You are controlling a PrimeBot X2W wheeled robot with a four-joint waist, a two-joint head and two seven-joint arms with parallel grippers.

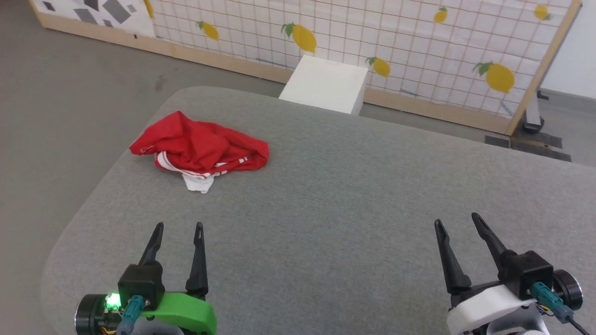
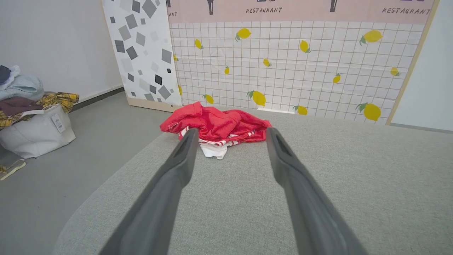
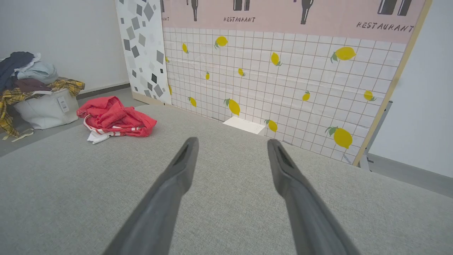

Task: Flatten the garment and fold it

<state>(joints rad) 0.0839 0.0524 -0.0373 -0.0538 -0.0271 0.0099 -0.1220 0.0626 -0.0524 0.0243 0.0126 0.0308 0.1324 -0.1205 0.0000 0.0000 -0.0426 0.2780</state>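
Looking down from the head camera, I see the crumpled red jersey T-shirt (image 1: 200, 149) bunched in a loose heap on the grey fabric-covered table with rounded corners (image 1: 326, 223). It lies in the table's far left part, close to the left edge. A white scrap of cloth pokes out from under the red folds on the side nearest me, with red-white striped trim just beside it.

My left gripper (image 1: 179, 225), on its green wrist housing, sits at the lower left over the table. Its 2 long dark fingers are spread apart with nothing between them, well short of the T-shirt. In the left wrist view the heap lies straight ahead, past both fingertips.

My right gripper (image 1: 456, 218), on its white housing, sits at the lower right. Its 2 fingers are likewise apart and empty, far from the T-shirt, which shows off to the left in the right wrist view. Neither gripper touches the tabletop.

Beyond the table stand a white rectangular box (image 1: 326, 83) and a gridded wall panel printed with yellow lemons (image 1: 419, 42). A white fabric bag heaped with clothes (image 2: 35, 131) rests on the grey floor (image 2: 99, 141).
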